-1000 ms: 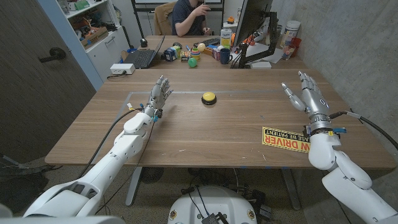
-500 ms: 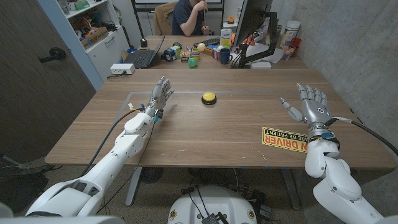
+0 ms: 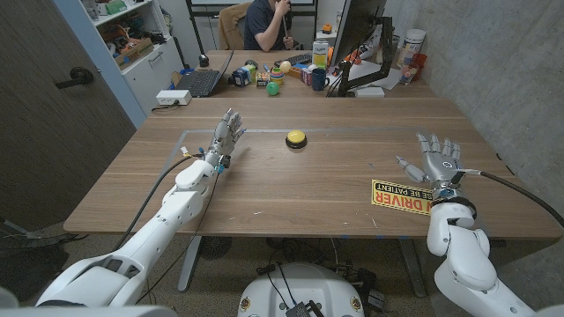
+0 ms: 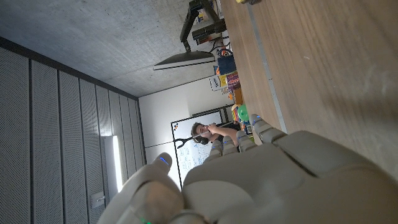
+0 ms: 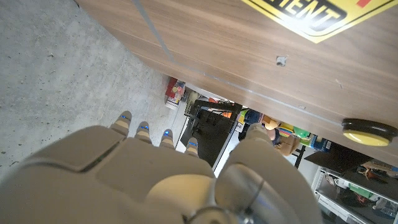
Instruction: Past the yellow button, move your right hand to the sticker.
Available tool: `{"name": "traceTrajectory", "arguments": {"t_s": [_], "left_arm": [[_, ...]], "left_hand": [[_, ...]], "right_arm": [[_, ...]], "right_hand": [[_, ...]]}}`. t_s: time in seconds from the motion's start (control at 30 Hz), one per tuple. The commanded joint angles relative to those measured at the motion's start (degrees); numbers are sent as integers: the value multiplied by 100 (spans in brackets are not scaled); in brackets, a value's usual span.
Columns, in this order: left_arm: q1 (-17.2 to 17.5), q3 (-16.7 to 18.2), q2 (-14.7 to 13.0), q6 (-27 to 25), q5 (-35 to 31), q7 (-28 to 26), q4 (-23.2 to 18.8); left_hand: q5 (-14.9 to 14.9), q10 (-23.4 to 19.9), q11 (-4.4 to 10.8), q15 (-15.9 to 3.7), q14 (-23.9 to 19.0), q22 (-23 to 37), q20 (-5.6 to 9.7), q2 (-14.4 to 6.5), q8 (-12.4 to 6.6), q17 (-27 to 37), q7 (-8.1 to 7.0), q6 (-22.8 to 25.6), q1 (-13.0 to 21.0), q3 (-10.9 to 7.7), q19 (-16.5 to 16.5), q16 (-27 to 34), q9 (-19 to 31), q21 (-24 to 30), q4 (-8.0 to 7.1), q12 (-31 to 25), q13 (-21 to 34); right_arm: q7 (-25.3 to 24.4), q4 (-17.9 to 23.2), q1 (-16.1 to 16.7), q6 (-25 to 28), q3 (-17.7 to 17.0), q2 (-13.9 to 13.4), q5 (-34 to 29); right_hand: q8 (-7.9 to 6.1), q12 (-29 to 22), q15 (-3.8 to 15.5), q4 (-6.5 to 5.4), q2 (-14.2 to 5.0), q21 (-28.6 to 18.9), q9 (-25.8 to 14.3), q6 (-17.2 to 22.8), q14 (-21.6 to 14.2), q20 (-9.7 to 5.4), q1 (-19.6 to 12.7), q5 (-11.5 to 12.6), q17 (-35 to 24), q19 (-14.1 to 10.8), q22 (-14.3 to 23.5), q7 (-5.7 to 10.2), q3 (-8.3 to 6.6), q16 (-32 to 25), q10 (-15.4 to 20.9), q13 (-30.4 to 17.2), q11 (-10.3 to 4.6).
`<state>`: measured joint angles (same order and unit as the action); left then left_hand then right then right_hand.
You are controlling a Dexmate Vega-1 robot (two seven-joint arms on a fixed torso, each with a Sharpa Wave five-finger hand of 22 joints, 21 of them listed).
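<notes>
sticker [image 3: 404, 195] on the wooden table [image 3: 291, 185] beside the empty, spread right hand [image 3: 435, 162].

On the table [image 3: 291, 189]: button [image 3: 296, 138] toward the far middle, sticker [image 3: 404, 196] near the front right edge. Left hand [image 3: 226, 136] left of the button. Right hand [image 3: 436, 161] at the sticker's right end, just behind it.

The right hand [image 3: 434, 161] has drawn back toward the sticker [image 3: 404, 196].
</notes>
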<state>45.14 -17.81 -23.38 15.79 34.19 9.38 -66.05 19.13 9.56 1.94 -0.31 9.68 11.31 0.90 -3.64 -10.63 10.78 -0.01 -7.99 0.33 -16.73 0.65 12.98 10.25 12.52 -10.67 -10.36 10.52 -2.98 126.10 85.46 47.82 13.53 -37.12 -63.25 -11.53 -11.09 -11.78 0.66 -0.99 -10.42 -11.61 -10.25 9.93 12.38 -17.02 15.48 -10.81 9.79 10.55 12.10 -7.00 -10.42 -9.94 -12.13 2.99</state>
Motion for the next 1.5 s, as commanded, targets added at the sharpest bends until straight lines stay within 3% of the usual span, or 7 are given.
{"name": "traceTrajectory", "arguments": {"t_s": [0.03,0.27,0.57,0.77,0.93,1.13,1.5], "left_arm": [[49,34,-23,-22,35,6,-34],[54,35,-47,-51,27,-5,-58],[67,36,-65,-84,28,-20,-88],[83,41,-69,-90,27,-47,-111],[89,37,-62,-87,27,-58,-121],[96,35,-60,-88,13,-101,-144],[108,32,-63,-74,3,-129,-175]], "left_hand": [[26,91,-2,14,102,34,32,-607,-21,18,-9,-46,-14,21,10,14,27,16,-7,-37,25],[28,97,-11,18,101,34,24,-607,-20,18,-10,-50,-13,25,13,14,27,14,-7,-35,25],[31,97,-5,8,104,34,30,-610,-19,18,-17,-53,-12,30,16,12,27,13,-7,-35,25],[33,95,-8,8,104,34,26,-612,-21,18,-15,-49,-11,32,13,12,28,14,-6,-37,25],[34,101,-13,16,106,34,26,-612,-20,18,-20,-53,-9,33,18,11,27,12,-5,-35,25],[36,106,-10,13,109,34,21,-612,-15,18,-23,-67,-7,36,21,9,28,10,-4,-33,25],[39,116,1,16,117,34,12,-609,-9,18,-35,-93,-6,41,38,6,29,4,-3,-31,25]], "right_arm": [[701,-222,-151,283,243,-105,-190],[682,-406,-206,272,247,-88,26],[129,-517,-143,185,121,52,539],[-209,-582,-110,165,83,58,795],[-430,-613,-101,69,42,43,1075],[-566,-591,-118,66,25,-13,1333],[-618,-544,-196,196,101,-197,1647]], "right_hand": [[-11,-40,-55,81,-23,-58,-17,-1102,1677,22,-135,63,-21,1450,29,51,-10,-46,-1926,-13,36],[5,-78,-52,134,-45,-74,-20,-1223,1811,23,-254,99,-17,1481,33,51,7,-46,-1964,-11,-52],[-292,-333,289,216,-249,-248,4,-119,802,18,-549,264,34,1000,65,50,79,-366,-808,62,-586],[-356,-328,534,329,-335,-398,40,429,167,12,-800,370,69,413,78,53,83,-464,-306,107,-758],[-361,-233,713,515,-472,-616,78,1132,-521,6,-1223,504,97,-610,54,57,53,-436,273,151,-918],[-348,-274,1046,646,-369,-600,93,2492,-1624,14,-1625,617,110,-1775,-17,56,220,-318,1756,164,-1023],[-276,-213,1383,637,-319,-538,99,2784,-1918,16,-1688,646,110,-2033,-23,59,299,-278,2066,152,-1013]]}}
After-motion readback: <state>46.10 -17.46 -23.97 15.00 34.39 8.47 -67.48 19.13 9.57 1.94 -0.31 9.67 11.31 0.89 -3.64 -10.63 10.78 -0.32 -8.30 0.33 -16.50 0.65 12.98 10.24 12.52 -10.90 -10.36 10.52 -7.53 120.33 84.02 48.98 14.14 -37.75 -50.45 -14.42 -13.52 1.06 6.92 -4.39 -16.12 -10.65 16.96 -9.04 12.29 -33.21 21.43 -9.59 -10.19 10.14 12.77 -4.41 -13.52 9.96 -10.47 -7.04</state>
